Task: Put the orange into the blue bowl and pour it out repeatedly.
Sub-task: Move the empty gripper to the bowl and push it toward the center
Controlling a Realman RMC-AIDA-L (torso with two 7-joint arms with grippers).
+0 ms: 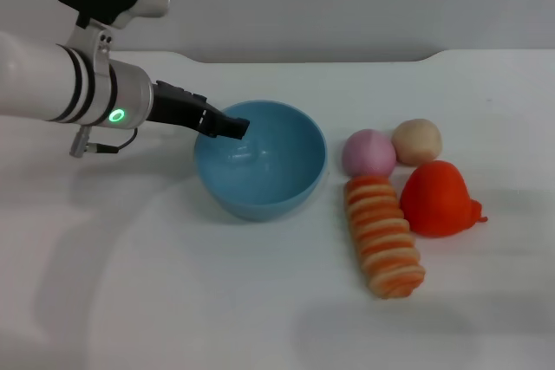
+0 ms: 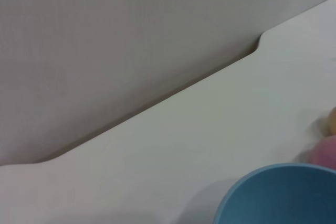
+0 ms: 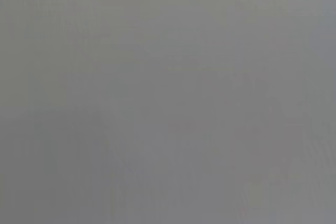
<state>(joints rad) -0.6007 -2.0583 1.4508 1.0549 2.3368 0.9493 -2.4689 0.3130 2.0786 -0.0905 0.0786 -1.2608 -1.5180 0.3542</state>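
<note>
the left gripper (image 1: 232, 126) reaches in from the robot's left and hovers over the far-left rim of the blue bowl (image 1: 286, 181), its dark fingers wide open and holding nothing. the blue bowl stands upright on the white table (image 1: 173, 301) near the middle of the head view, and its glossy inside holds nothing. the orange (image 1: 436, 198) lies on the table well to the right of the bowl, with its small pointed nub facing away from the bowl; it is outside the bowl and no gripper touches it. just beside the orange, on the side nearer the bowl, lies an orange-and-cream striped roll (image 1: 384, 236), lengthwise toward the camera. behind these two sit a pink ball (image 1: 368, 152) and a pale tan ball (image 1: 417, 141), touching each other, the pink one close to the bowl's right rim. the left wrist view shows part of the blue bowl's rim (image 2: 273, 192) against the table, with the pink ball (image 2: 324, 151) at the frame's edge. the right gripper appears in no view, and the right wrist view shows only plain grey.
</note>
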